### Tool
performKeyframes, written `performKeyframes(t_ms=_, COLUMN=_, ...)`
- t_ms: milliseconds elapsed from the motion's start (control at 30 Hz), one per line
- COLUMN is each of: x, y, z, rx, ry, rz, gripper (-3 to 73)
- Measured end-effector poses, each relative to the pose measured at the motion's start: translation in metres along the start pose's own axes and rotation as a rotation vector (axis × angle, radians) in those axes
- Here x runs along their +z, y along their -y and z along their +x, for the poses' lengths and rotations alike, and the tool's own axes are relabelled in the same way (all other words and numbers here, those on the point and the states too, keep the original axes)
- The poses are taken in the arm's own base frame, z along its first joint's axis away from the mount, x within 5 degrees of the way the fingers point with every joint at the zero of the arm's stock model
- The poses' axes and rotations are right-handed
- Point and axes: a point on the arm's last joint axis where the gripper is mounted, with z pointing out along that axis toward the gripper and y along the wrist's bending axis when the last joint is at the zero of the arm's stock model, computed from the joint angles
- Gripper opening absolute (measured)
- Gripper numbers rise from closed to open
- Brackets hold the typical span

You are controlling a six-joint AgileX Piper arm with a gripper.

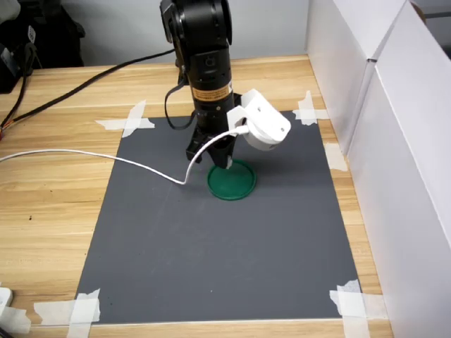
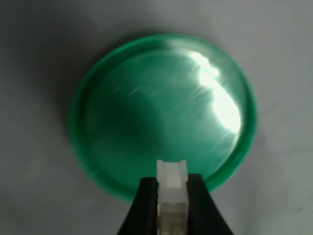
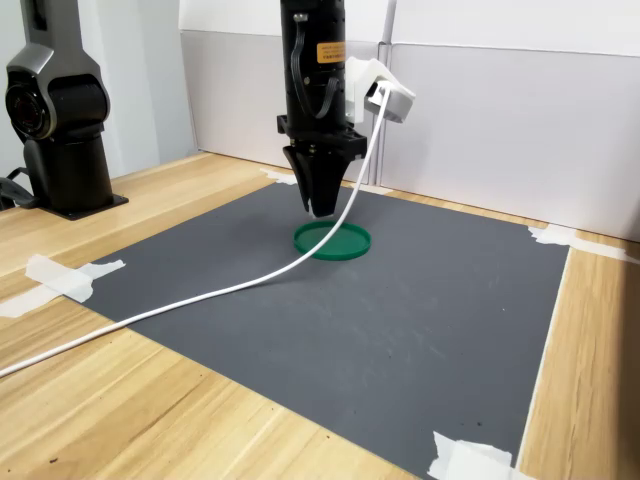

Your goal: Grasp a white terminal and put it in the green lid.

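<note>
The green lid (image 1: pixel 232 181) (image 3: pixel 332 241) lies flat on the dark grey mat (image 1: pixel 225 239), near the mat's far middle in both exterior views. My gripper (image 1: pixel 224 164) (image 3: pixel 318 208) hangs just above the lid's rim, pointing straight down. In the wrist view the gripper (image 2: pixel 172 188) is shut on the white terminal (image 2: pixel 171 177), whose end pokes out between the black fingers (image 2: pixel 145 200) over the lid (image 2: pixel 161 112). The lid's inside holds nothing else and shows a bright glare.
A white cable (image 1: pixel 106 158) (image 3: pixel 200 295) trails from the wrist camera across the mat. White tape (image 1: pixel 127 121) holds the mat's corners to the wooden table (image 1: pixel 49 190). White walls (image 1: pixel 394 141) stand at the first exterior view's right. A black arm base (image 3: pixel 60 120) stands at the second exterior view's left.
</note>
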Motion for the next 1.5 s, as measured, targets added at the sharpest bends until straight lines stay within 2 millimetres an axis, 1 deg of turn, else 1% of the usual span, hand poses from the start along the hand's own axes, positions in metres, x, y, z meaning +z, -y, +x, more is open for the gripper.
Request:
performKeyframes(t_ms=133, x=0.006, y=0.002, z=-0.002, rx=-0.001, ry=0.011, rz=0.015, gripper=11.3)
performKeyframes(t_ms=233, x=0.009, y=0.003, z=-0.003, rx=-0.013, ry=0.009, rz=0.012, gripper=17.8)
performKeyframes(t_ms=300, x=0.013, y=0.003, z=-0.003, rx=-0.020, ry=0.004, rz=0.008, gripper=26.7)
performKeyframes(t_ms=433, x=0.015, y=0.004, z=-0.005, rx=-0.018, ry=0.017, rz=0.017, gripper=47.4)
performKeyframes(t_ms=533, x=0.015, y=0.005, z=-0.007, rx=-0.004, ry=0.046, rz=0.028, gripper=57.9)
performKeyframes(t_ms=633, x=0.008, y=0.006, z=-0.011, rx=0.032, ry=0.103, rz=0.045, gripper=62.8)
performKeyframes(t_ms=733, x=-0.010, y=0.009, z=-0.013, rx=0.079, ry=0.190, rz=0.093, gripper=63.4)
performKeyframes(t_ms=833, x=-0.033, y=0.011, z=-0.015, rx=0.110, ry=0.276, rz=0.165, gripper=60.3)
performKeyframes(t_ms=933, x=-0.058, y=0.012, z=-0.014, rx=0.154, ry=0.360, rz=0.237, gripper=51.0)
performKeyframes(t_ms=1000, x=-0.076, y=0.010, z=-0.011, rx=0.187, ry=0.414, rz=0.284, gripper=39.7)
performKeyframes(t_ms=1133, x=-0.112, y=-0.001, z=0.003, rx=0.223, ry=0.530, rz=0.399, gripper=11.9)
performKeyframes(t_ms=1167, x=-0.121, y=-0.005, z=0.008, rx=0.235, ry=0.564, rz=0.428, gripper=6.7)
performKeyframes(t_ms=1200, x=-0.130, y=-0.010, z=0.014, rx=0.250, ry=0.598, rz=0.457, gripper=3.4)
performKeyframes(t_ms=1267, x=-0.144, y=-0.021, z=0.025, rx=0.277, ry=0.658, rz=0.505, gripper=0.2)
performKeyframes(t_ms=1367, x=-0.162, y=-0.042, z=0.046, rx=0.330, ry=0.743, rz=0.559, gripper=-1.1)
performKeyframes(t_ms=1500, x=-0.172, y=-0.069, z=0.076, rx=0.457, ry=0.848, rz=0.584, gripper=-1.3)
